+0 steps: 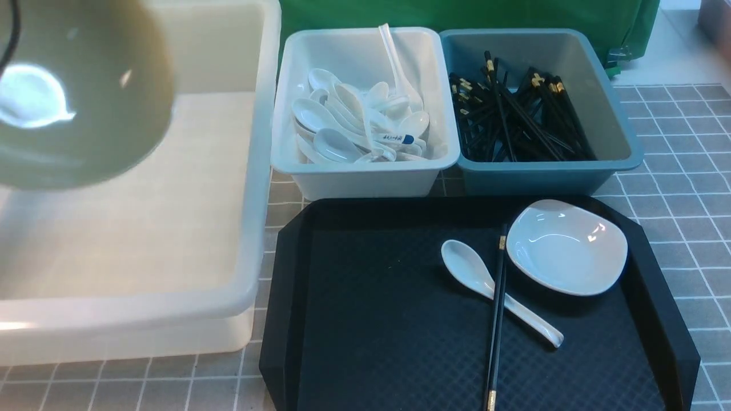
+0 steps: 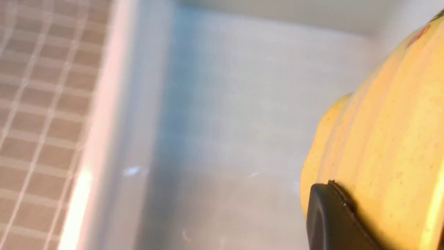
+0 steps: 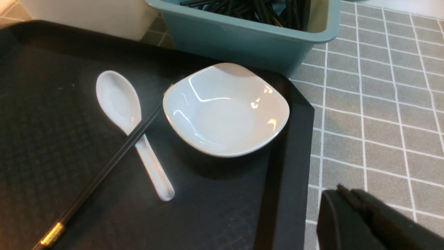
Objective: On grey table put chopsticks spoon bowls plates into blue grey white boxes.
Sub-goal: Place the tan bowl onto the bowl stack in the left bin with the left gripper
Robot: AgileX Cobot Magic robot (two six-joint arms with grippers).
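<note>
While the left tool [image 2: 333,211] pinches the bowl [image 1: 74,97] by its wall, the big white box [image 1: 260,171] lies directly beneath.

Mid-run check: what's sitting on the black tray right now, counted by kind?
Spoon: 1
Plate: 1
Chopsticks: 1 set, lying across the spoon's handle; a single stick or a pair, cannot tell
Total: 3
</note>
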